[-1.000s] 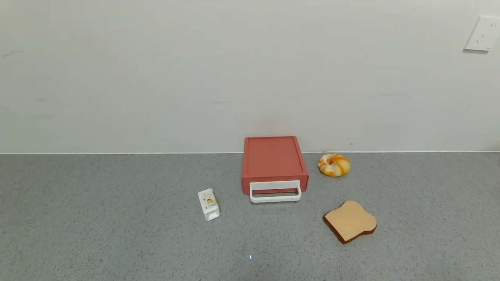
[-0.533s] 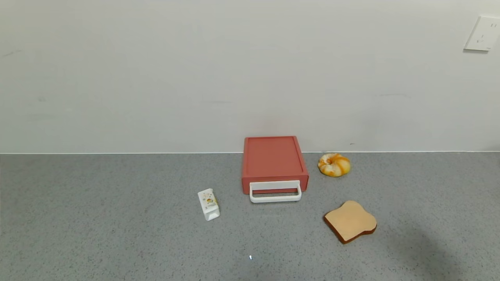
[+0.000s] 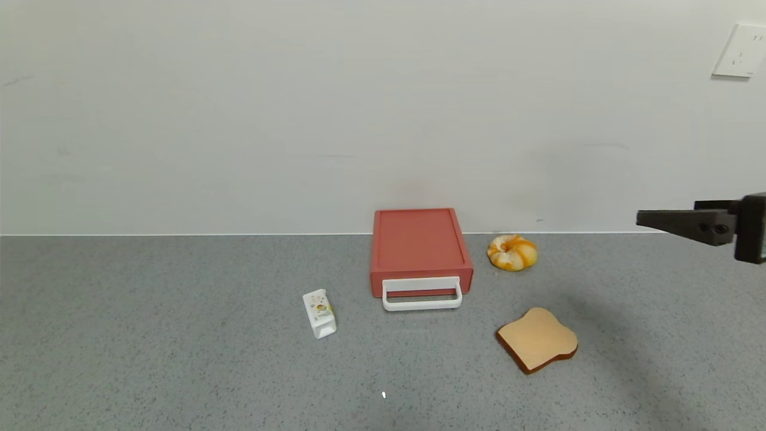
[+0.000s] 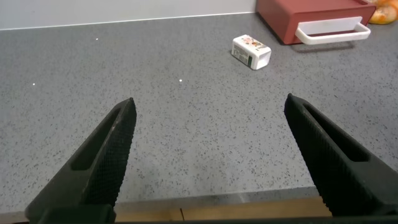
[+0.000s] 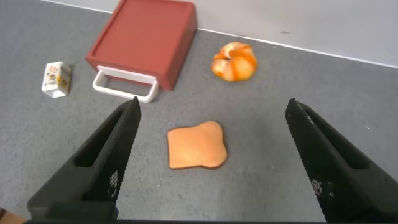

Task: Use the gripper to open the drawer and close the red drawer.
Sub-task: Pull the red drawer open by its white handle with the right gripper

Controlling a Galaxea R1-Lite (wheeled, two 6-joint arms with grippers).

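The terracotta-red drawer [image 3: 419, 245] sits against the wall at the back middle of the grey counter, pushed in, with its white loop handle [image 3: 422, 296] facing me. It also shows in the right wrist view [image 5: 146, 40] and the left wrist view [image 4: 311, 12]. My right gripper [image 3: 643, 219] hangs in the air at the far right, well right of the drawer, open and empty [image 5: 214, 109], above the toast. My left gripper [image 4: 211, 109] is open and empty, low by the counter's front edge, out of the head view.
A small white carton [image 3: 319, 313] lies left of the handle. A toast slice [image 3: 537, 338] lies front right of the drawer and a bagel-like bun [image 3: 511, 252] sits right of it by the wall. A wall socket [image 3: 739, 51] is top right.
My right gripper has come into the head view from the right edge, and its shadow has spread over the counter near the toast. The drawer and other objects have not moved.
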